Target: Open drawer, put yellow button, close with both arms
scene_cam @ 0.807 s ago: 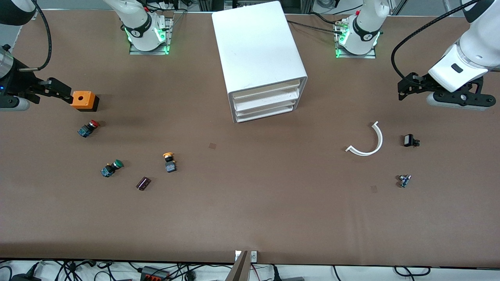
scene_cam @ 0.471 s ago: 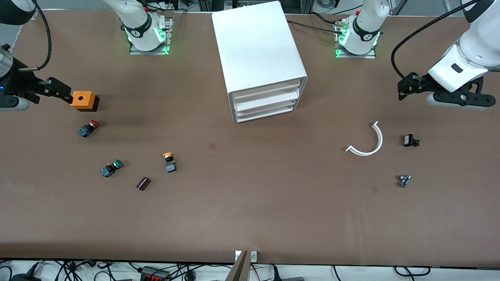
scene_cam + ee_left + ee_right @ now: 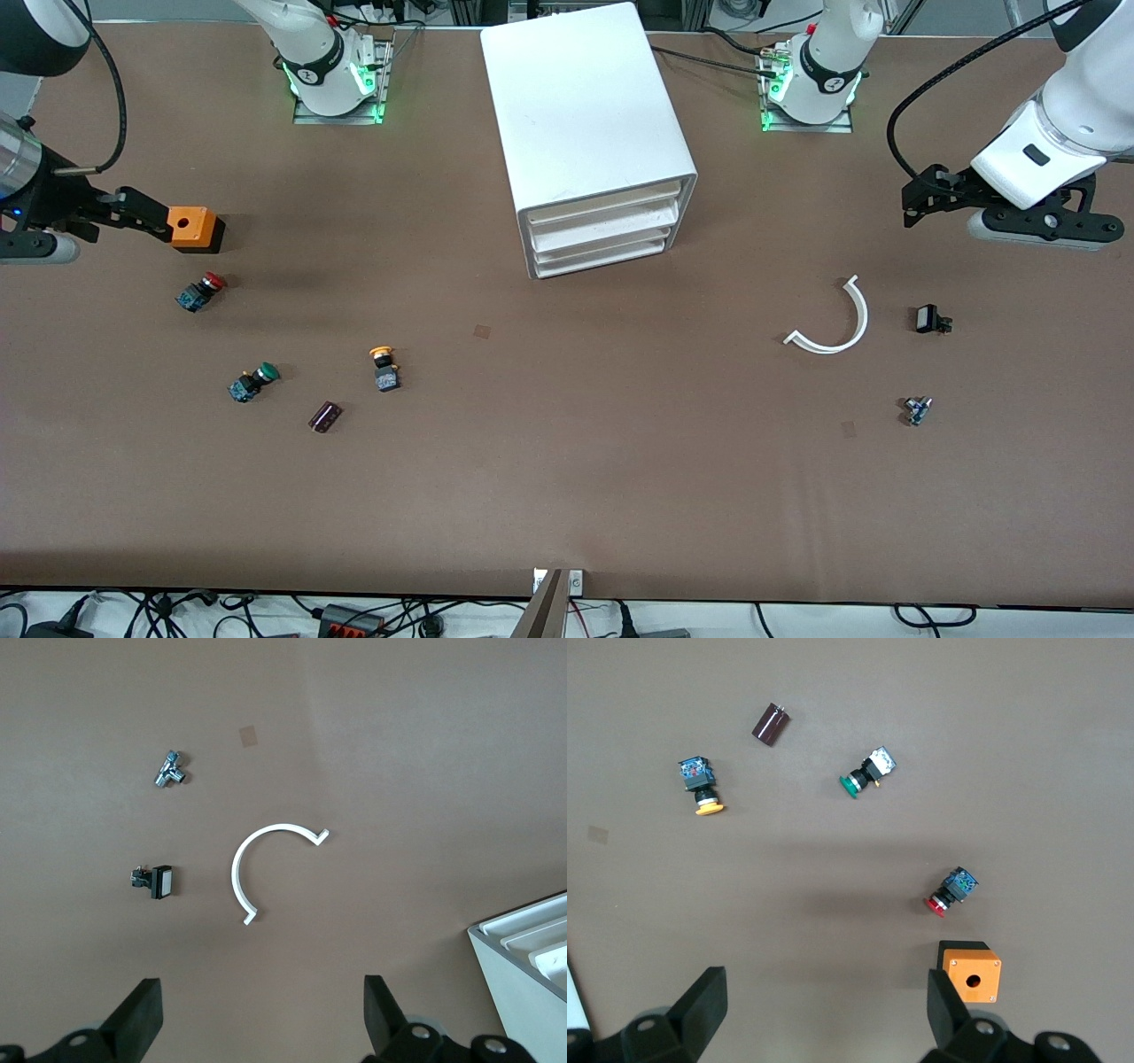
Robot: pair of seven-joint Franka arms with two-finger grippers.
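Front view shows the drawer [image 3: 605,203] closed and the yellow button [image 3: 384,367] loose on the surface [image 3: 567,461]; both end effectors, right [image 3: 824,1014] and left [image 3: 261,1014], gape empty, well clear of the red button [image 3: 199,291].

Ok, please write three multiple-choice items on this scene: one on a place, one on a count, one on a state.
1. The small yellow-capped push button lies
A. on the brown table toward the right arm's end
B. in the top drawer
C. on the white cabinet

2. How many capped push buttons lie on the table?
A. one
B. three
C. five

3. The boxy white cabinet's top drawer is
A. pulled fully out
B. removed
C. pushed in

Answers:
1 A: it lies on the table beside the green-capped button, clear of the cabinet.
2 B: the yellow one, the green one and the red-capped button.
3 C: its front lines up with the two lower drawers.

The left gripper and right gripper hang open, holding nothing.
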